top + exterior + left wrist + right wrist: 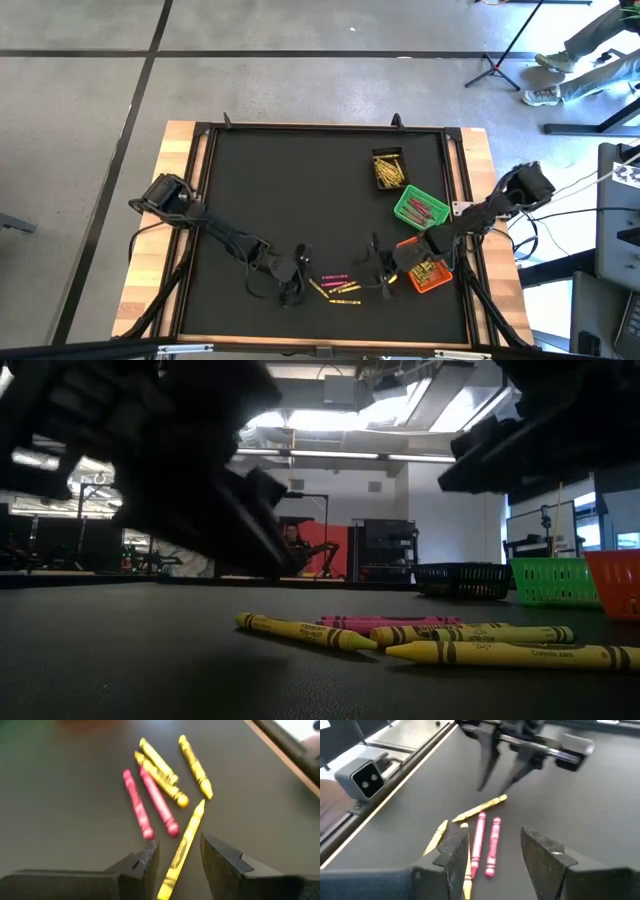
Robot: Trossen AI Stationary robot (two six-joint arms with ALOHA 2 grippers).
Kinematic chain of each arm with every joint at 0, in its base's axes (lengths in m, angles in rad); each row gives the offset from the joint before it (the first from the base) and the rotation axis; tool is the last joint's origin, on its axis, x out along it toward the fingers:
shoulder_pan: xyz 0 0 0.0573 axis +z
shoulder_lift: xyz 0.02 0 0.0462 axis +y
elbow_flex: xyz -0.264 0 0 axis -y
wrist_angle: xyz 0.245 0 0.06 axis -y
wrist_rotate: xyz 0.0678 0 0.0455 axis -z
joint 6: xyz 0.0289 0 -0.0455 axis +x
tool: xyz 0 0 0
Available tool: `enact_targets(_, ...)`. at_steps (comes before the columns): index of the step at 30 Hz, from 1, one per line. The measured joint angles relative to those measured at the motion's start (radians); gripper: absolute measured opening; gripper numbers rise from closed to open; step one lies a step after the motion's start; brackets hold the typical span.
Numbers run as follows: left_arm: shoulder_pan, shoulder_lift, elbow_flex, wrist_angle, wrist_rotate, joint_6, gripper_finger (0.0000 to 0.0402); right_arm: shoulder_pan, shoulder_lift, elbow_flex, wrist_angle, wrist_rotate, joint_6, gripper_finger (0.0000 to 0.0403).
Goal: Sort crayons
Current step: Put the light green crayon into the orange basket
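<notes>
You have three bins on the counter (300, 190): black bin (389, 169) with yellow crayons, green bin (420, 208) with red ones, orange bin (430, 275) mixed. Loose crayons (337, 287) lie between both claws. Only the wrist views show the gaps: left claw (179, 862) wide, straddling a yellow crayon (183, 847); right claw (492, 851) wide, empty

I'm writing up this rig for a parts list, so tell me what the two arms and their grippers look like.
Both arms are dark, nearly black, built of jointed segments with black cables trailing from their bases. The left gripper has two dark, wedge-shaped fingers with angular stepped edges, matte and without visible markings. The right gripper looks the same: two dark, flat-faced tapered fingers on a broad black body.
</notes>
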Motion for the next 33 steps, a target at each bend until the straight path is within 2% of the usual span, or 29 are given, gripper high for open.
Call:
enact_targets(5, 0.016, 0.052, -0.001, 0.022, 0.059, -0.026, 0.0125, -0.003, 0.050, 0.001, 0.033, -0.008, 0.007, 0.0179)
enact_targets(12, 0.033, 0.103, 0.000, 0.053, 0.117, -0.078, 0.0121, -0.003, 0.054, 0.001, 0.036, -0.008, 0.002, 0.0179)
enact_targets(15, 0.033, 0.104, 0.000, 0.051, 0.116, -0.078, 0.0099, -0.003, 0.054, 0.001, 0.032, -0.008, 0.001, 0.0179)
enact_targets(22, 0.017, 0.103, 0.000, 0.037, 0.138, -0.080, 0.0012, -0.003, 0.054, 0.001, 0.032, -0.007, 0.001, 0.0179)
enact_targets(24, 0.006, 0.102, 0.003, 0.034, 0.137, -0.093, 0.0008, -0.003, 0.054, 0.001, 0.032, -0.015, 0.012, 0.0179)
enact_targets(27, -0.016, 0.088, 0.009, 0.023, 0.145, -0.112, 0.0013, -0.003, 0.054, 0.001, 0.031, -0.082, 0.032, 0.0179)
enact_targets(31, -0.044, 0.034, 0.008, 0.008, 0.149, -0.126, 0.0009, -0.003, 0.054, 0.001, 0.037, -0.071, 0.038, 0.0179)
enact_targets(33, -0.055, -0.001, 0.010, 0.025, 0.111, -0.113, 0.0005, -0.004, 0.054, 0.001, 0.036, -0.070, 0.051, 0.0179)
